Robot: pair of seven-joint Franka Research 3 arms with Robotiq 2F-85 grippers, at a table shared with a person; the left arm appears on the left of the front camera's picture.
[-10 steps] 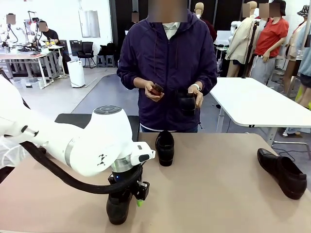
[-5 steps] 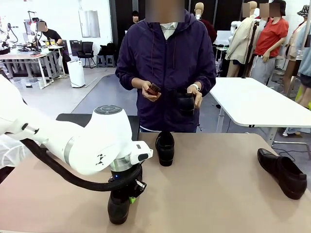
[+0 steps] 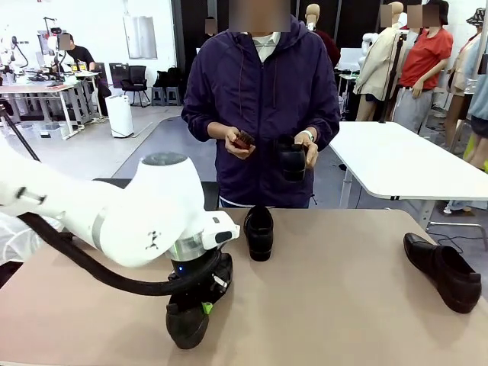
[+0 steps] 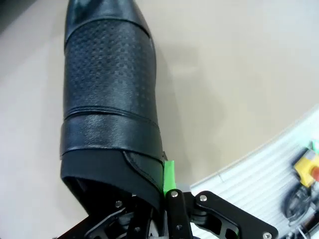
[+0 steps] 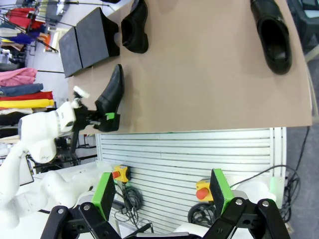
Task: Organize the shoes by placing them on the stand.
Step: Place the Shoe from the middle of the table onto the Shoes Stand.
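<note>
Shoes [image 5: 134,25] are none of them on the stand [image 5: 87,42] yet, so almost all work is left. Left claw [image 3: 202,303] is closed tight on the heel of the near shoe [image 3: 187,326], maybe just lifted from the surface [image 3: 343,305]. Two more lie on it; the person's hand [image 3: 309,152] holds the fourth. Right claw [image 5: 162,191] gapes wide, empty.

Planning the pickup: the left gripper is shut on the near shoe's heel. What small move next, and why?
Probably a short lift. The left gripper is shut on the heel of the shoe at the table edge, while the stand sits far left, so it needs clearance first.
</note>
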